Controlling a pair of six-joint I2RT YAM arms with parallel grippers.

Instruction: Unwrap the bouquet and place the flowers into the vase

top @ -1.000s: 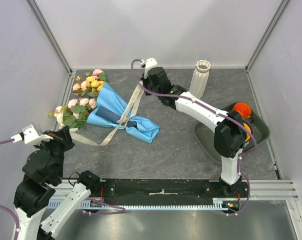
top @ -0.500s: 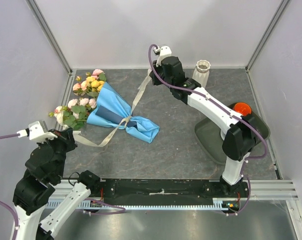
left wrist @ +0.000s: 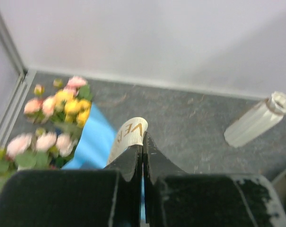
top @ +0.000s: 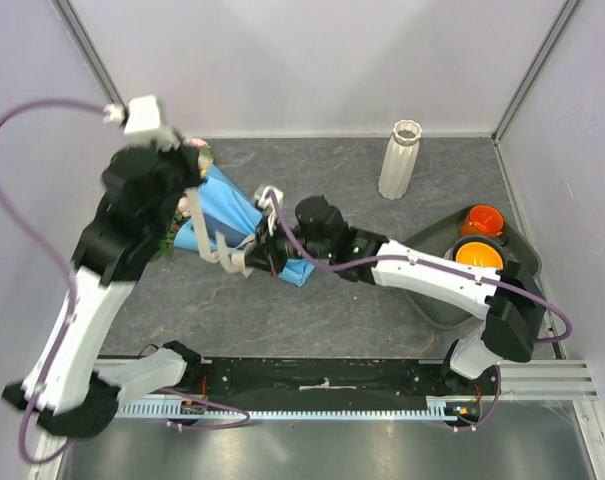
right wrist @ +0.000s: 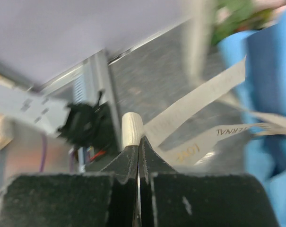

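Bouquet [top: 232,210] at 10 o'clock, blue-wrapped, roses [left wrist: 67,101] pink, cream, yellow; left gripper [left wrist: 143,142] and right gripper [right wrist: 139,142] both pinched tight on its cream ribbon [top: 225,258]; vase [top: 402,160] upright at 1 o'clock; grey tray [top: 517,250] at 3 o'clock holds two orange cups [top: 479,219].

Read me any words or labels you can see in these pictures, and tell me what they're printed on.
"VE": on the ribbon pinched in the left pincer; the letters before it are hidden.
"ERNAL": on the same ribbon, in the right wrist view.
Possibly "LOVE": on the ribbon close to the right pincer; too blurred to be sure.
Top view: the ribbon's print is too small to read. No other text shows.
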